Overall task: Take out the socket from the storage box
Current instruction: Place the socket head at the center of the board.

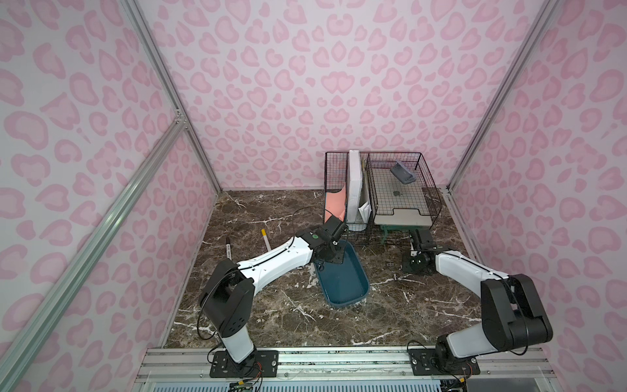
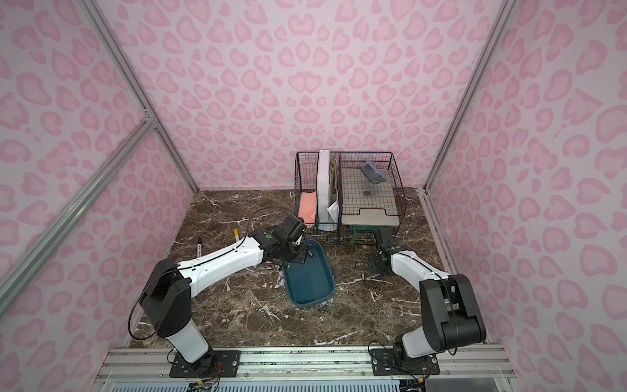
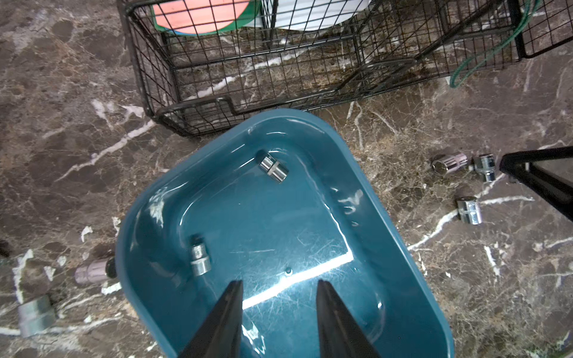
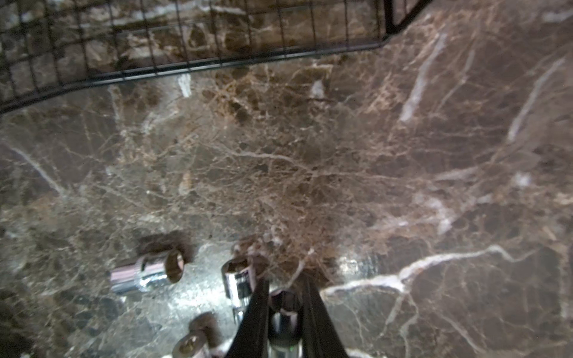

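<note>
Two sockets lie in the storage box [image 3: 266, 217]. The near socket [image 3: 201, 259] rests by the side wall, just ahead of the left gripper [image 3: 279, 283], whose fingers hang spread and empty. The far socket [image 3: 273, 167] sits toward the end corner. They look small, rigid, slick and probably dense, so they are best pinched across the knurled band. The right gripper [image 4: 285, 280] pinches a third socket [image 4: 283, 310] low over the table [image 4: 341, 155]. Beyond, the wire basket [image 3: 155, 77] holds a pink folder [image 3: 198, 15].

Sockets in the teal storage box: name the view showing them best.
Left wrist view: both sockets lie plain on the storage box floor. In both top views the left arm covers that end; right wrist view misses the box.
</note>
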